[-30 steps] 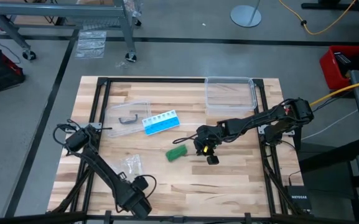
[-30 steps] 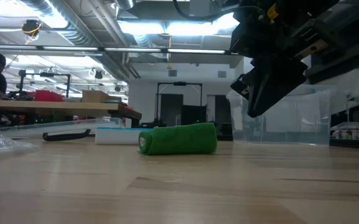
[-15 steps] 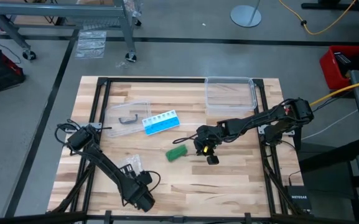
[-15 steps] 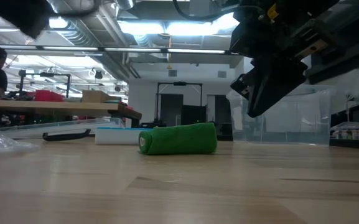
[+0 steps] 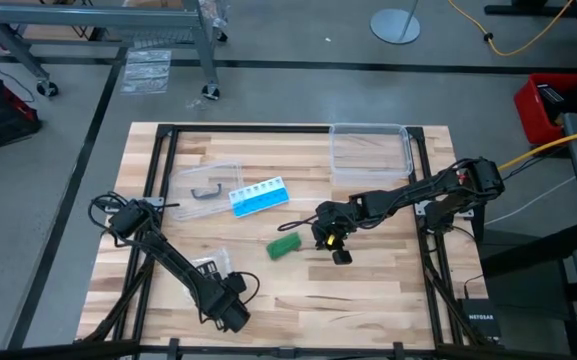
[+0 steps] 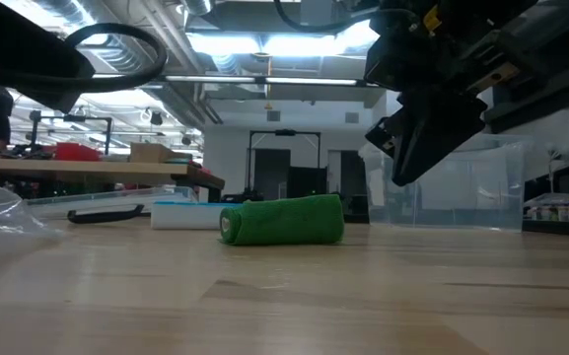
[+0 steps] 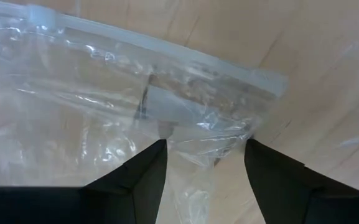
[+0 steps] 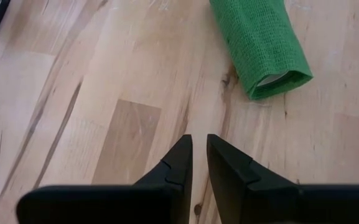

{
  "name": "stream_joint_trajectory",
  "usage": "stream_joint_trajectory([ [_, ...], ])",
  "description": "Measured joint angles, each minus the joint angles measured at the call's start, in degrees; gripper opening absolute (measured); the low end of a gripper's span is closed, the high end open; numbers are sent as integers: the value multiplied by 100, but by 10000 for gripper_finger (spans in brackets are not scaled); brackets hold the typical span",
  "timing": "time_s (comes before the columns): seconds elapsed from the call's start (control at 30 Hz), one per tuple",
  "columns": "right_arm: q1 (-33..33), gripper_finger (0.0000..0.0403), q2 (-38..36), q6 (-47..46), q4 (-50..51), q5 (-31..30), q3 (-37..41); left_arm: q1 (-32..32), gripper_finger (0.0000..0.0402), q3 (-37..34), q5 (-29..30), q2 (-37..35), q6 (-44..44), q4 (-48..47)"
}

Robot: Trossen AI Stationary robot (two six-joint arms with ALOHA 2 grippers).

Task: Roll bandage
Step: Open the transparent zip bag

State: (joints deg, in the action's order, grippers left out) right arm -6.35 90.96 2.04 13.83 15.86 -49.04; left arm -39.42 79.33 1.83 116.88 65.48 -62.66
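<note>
Bandage point(image 5: 284, 245): lay fully rolled
Right gripper point(image 5: 340, 257): nearly pressed together, empty, at its 3 o'clock
Left gripper point(image 5: 230, 313): spread, over plastic bag point(image 5: 209, 265)
Next: probably grasp plastic bag, move it toward bandage

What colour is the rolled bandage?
Solid green; the bandage shows best in the right wrist view.

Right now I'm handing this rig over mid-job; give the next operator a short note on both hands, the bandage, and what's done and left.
Left hand: open, empty, low at the table's near edge, just over the small clear plastic bag.
Right hand: fingers nearly closed, empty, raised above the table beside the bandage.
Bandage: mid-table, lying on its side, touched by neither hand.
Done: the bandage looks fully rolled into a tight cylinder.
Left: seemingly grasping the plastic bag with the left hand and moving it toward the bandage.
</note>
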Motion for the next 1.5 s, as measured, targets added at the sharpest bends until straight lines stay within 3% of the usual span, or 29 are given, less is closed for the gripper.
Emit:
stream_joint_trajectory([
  [0.13, 0, 53, 0, 0, 0, 0, 0, 0, 172, -7, 101, 6, 4, 74],
  [0.47, 0, 53, 0, 0, 6, 7, 0, -4, 9, 27, 170, 31, 408, 201],
  [0.63, 0, 53, 0, -28, 7, 13, 0, -39, 3, 146, 426, -3, 610, 151],
  [0.8, -4, 53, 0, -22, -22, 5, 0, -22, 1, 325, 1373, -175, 650, 411],
  [1.13, -2, 53, 0, -20, -105, -637, 0, -97, 0, 382, 2623, -687, -324, 1556],
  [1.37, -2, 53, 0, -34, -841, -559, -4, -359, 0, 384, 3122, -1008, -894, 2221],
  [1.5, 0, 53, 0, -42, -1286, -64, -7, -508, 0, 384, 3575, -1067, -814, 2262],
])
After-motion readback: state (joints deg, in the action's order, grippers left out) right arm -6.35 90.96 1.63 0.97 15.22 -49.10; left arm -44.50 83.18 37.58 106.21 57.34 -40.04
